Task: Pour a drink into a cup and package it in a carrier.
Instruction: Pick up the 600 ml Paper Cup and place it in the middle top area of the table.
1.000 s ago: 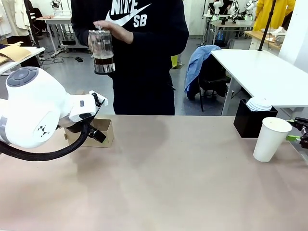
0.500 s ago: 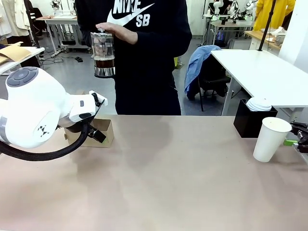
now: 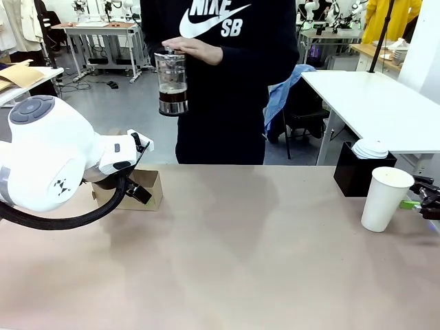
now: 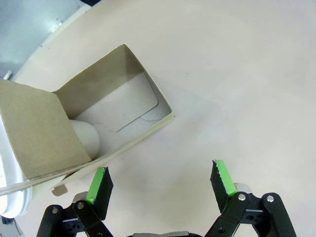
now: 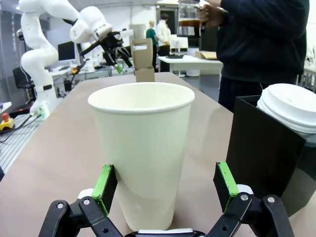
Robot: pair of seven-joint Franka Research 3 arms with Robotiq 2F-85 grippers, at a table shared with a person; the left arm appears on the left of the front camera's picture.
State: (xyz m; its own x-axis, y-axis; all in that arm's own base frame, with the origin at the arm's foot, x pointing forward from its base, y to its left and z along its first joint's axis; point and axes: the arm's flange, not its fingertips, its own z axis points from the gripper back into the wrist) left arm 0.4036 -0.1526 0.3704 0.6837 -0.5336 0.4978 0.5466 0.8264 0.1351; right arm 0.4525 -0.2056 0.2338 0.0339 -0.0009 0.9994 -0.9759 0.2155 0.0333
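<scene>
Pre-pour: right end effector [image 5: 165, 182], fingers apart, nears the open cup [image 5: 143, 148] at the right of the worktop [image 3: 240, 261]; left end effector [image 4: 160, 181], also apart, hangs above the carrier [image 4: 123, 98] at left; next, probably clamp the cup to receive the drink [image 3: 172, 94] that the person [image 3: 227, 103] holds at the far side.

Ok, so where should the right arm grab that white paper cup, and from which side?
Take the paper cup by its wall around mid-height, coming in level from the robot's right, where the open right end effector approaches it. It stands upright, tapered and unlidded, so a light side pinch below the rolled rim seems safest. The black box crowds its far side.
</scene>
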